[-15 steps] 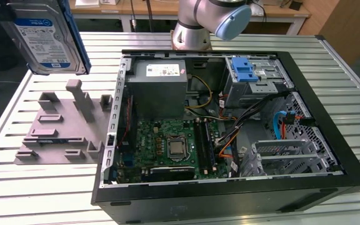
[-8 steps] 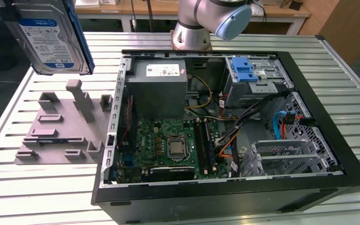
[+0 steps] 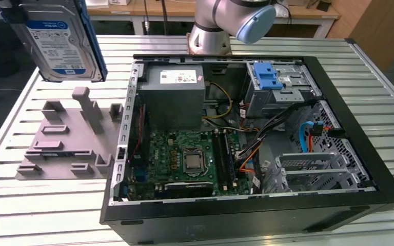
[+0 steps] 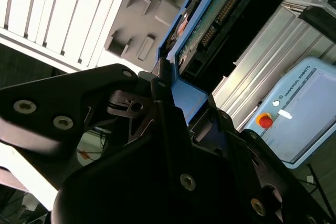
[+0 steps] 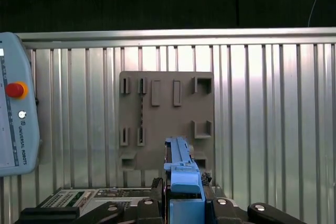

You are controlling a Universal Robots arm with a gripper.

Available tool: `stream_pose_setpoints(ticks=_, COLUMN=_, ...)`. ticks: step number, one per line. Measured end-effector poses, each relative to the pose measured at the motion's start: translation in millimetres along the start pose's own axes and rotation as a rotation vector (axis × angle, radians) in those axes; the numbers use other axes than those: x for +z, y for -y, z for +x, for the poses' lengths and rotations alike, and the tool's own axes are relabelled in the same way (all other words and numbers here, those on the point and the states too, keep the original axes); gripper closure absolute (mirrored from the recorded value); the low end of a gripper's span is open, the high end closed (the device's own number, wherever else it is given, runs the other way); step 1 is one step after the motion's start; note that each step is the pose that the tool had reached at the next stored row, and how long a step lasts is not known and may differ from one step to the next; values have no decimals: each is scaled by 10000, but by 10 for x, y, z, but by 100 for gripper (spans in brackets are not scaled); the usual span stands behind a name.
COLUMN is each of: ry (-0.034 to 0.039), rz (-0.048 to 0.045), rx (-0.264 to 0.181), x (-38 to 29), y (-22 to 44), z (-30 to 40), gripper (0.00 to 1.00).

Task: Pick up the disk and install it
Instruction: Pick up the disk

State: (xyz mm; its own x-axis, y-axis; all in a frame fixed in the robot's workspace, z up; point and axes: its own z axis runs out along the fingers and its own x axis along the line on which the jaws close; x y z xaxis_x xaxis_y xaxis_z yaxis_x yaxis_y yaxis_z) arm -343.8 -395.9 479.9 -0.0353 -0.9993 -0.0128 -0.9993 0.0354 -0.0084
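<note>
One step of two looked done, by my read: pickup yes, install no. The disk hung in the air at approx. 10 o'clock in the exterior view, label side toward the cam. It was roughly upright w/ a slight tilt, above the grey slotted stand and clear of it.

The gripper was clenched on the disk. In both wrist views the black jaws pressed either side of the blue carrier frame, w/ the drive's body sticking out beyond them, over the stand.

The open PC case sat on the slatted table, at 3 o'clock from the stand. Its drive bay, w/ the blue latch piece on top, was at approx. 1 o'clock in the exterior view, in the case's far corner. Disk and bay were well apart, w/ the power supply box and most of the case's width between them.

So the grasp and lift were sorted, but the whole install leg remained. The disk wasn't over the case yet, let alone lined up w/ the bay. I couldn't tell from these views whether the bay's slot was free.
</note>
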Motion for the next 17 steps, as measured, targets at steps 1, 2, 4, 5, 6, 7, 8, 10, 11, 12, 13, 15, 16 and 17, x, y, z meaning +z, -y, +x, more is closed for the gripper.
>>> stream_pose_setpoints(ticks=1, ry=1, rz=0, rx=0, x=0, y=10, z=0, gripper=64)
stream_pose_setpoints(ticks=2, ry=0, rz=0, rx=0, x=0, y=19, z=0, gripper=64)
stream_pose_setpoints(ticks=4, ry=0, rz=-1, rx=-1, x=0, y=41, z=0, gripper=64)
stream_pose_setpoints(ticks=5, ry=1, rz=1, rx=0, x=1, y=54, z=-1, gripper=64)
stream_pose_setpoints(ticks=6, ry=0, rz=0, rx=0, x=1, y=65, z=-1, gripper=64)
stream_pose_setpoints(ticks=7, ry=0, rz=0, rx=-1, x=1, y=77, z=-1, gripper=64)
stream_pose_setpoints(ticks=8, ry=0, rz=0, rx=-1, x=1, y=89, z=-2, gripper=64)
stream_pose_setpoints(ticks=10, ry=0, rz=0, rx=0, x=1, y=110, z=-3, gripper=64)
stream_pose_setpoints(ticks=11, ry=1, rz=0, rx=0, x=1, y=122, z=-3, gripper=64)
stream_pose_setpoints(ticks=12, ry=1, rz=0, rx=-1, x=1, y=133, z=-3, gripper=64)
stream_pose_setpoints(ticks=13, ry=1, rz=1, rx=-1, x=2, y=146, z=-4, gripper=64)
stream_pose_setpoints(ticks=15, ry=1, rz=0, rx=-1, x=2, y=178, z=-5, gripper=64)
stream_pose_setpoints(ticks=16, ry=0, rz=-1, rx=0, x=1, y=196, z=-6, gripper=64)
stream_pose_setpoints(ticks=17, ry=0, rz=0, rx=0, x=2, y=213, z=-6, gripper=64)
